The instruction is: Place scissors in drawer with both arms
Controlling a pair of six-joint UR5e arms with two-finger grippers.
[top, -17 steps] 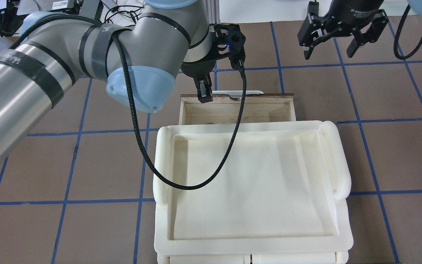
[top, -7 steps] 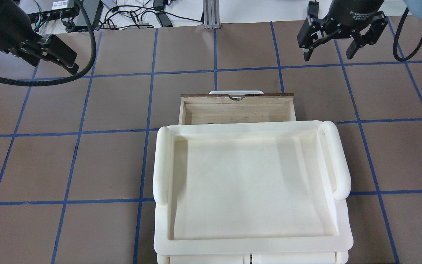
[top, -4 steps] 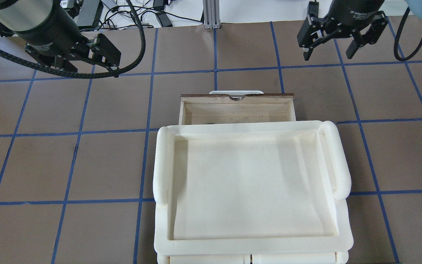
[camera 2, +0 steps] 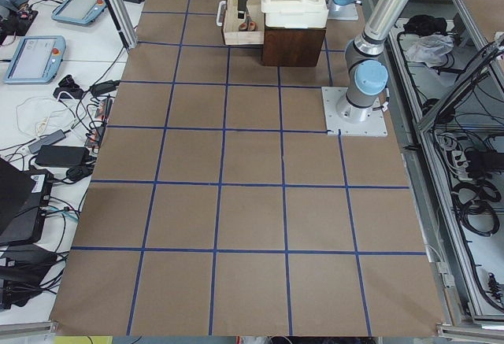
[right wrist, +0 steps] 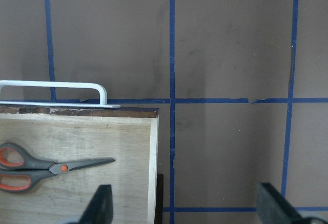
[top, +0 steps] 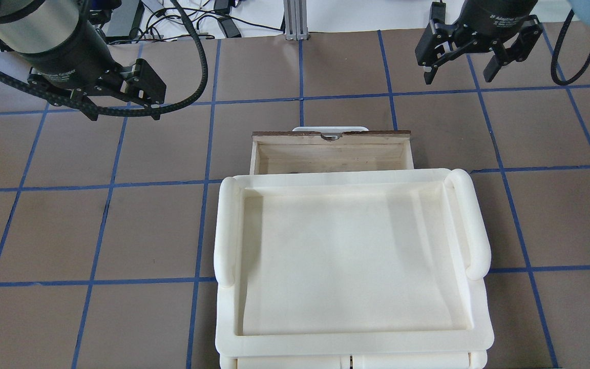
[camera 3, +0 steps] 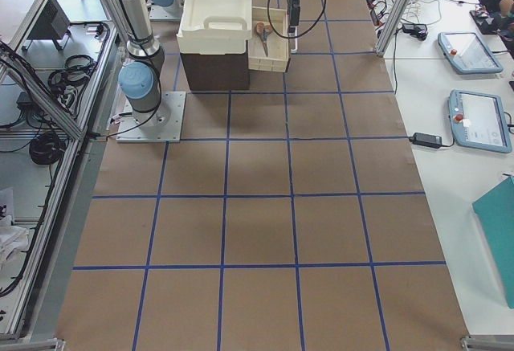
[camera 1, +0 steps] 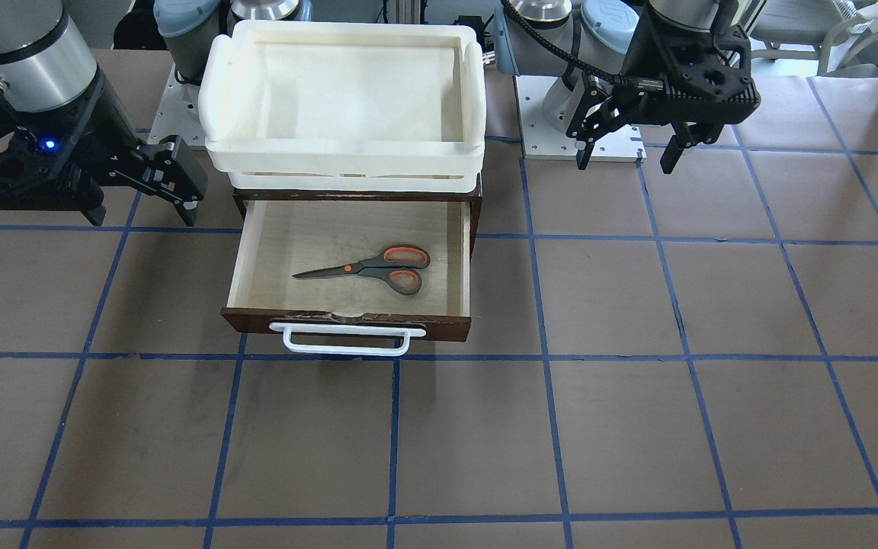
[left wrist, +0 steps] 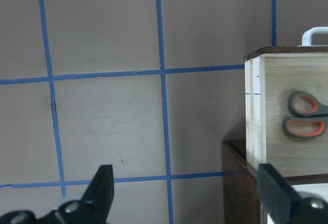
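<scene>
The scissors, grey with orange-red inside the loops, lie flat in the open dark brown drawer, whose white handle faces away from me. They also show in the left wrist view and the right wrist view. The overhead view shows only the drawer's pale far end, and the tray hides the scissors there. My left gripper hangs open and empty to the left of the drawer. My right gripper hangs open and empty beyond its right corner.
A cream-white plastic tray sits on top of the brown cabinet and covers the drawer's near part. The brown table has blue tape lines. Cables and devices lie past the far edge.
My left arm has pulled up and away from the drawer's front edge to the far left, then drifted back a little. Its gripper is open now. The right gripper has stayed put.
</scene>
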